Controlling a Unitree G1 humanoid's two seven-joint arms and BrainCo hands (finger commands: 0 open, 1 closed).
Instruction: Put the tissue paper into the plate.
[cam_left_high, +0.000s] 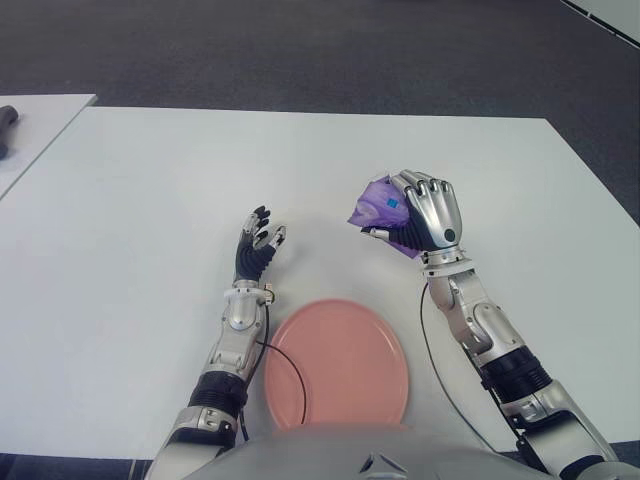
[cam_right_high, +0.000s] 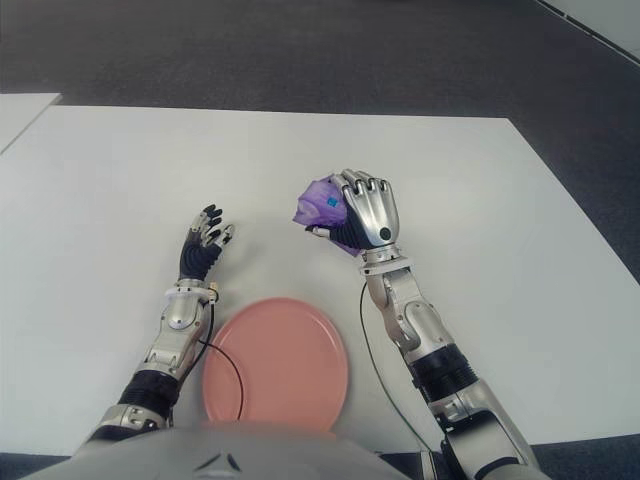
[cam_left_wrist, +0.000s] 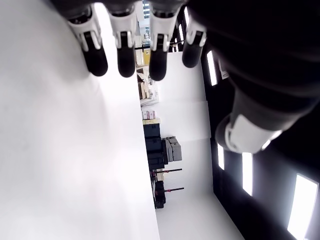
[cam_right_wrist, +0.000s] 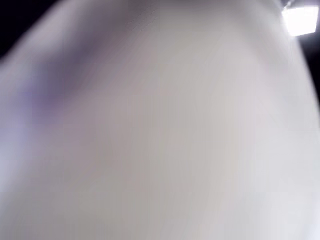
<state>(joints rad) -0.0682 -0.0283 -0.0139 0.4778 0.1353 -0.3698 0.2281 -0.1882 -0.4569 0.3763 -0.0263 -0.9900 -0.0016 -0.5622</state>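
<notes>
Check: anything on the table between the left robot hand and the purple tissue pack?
Nothing. In both eye views only bare white table lies between the open left robot hand and the tissue pack, which the right robot hand grips. The pink plate sits nearer the robot.

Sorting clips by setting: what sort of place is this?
Probably an office or lab: a plain white table on dark grey carpet, with ceiling light panels and stacked equipment behind.

Plate (cam_left_high: 340, 365) sits on the tabletop (cam_left_high: 130, 220) right in front of the robot. Left hand (cam_left_high: 257, 242) is beyond its left edge, right hand (cam_left_high: 425, 212) with the tissue paper (cam_left_high: 378, 203) beyond its right.
</notes>
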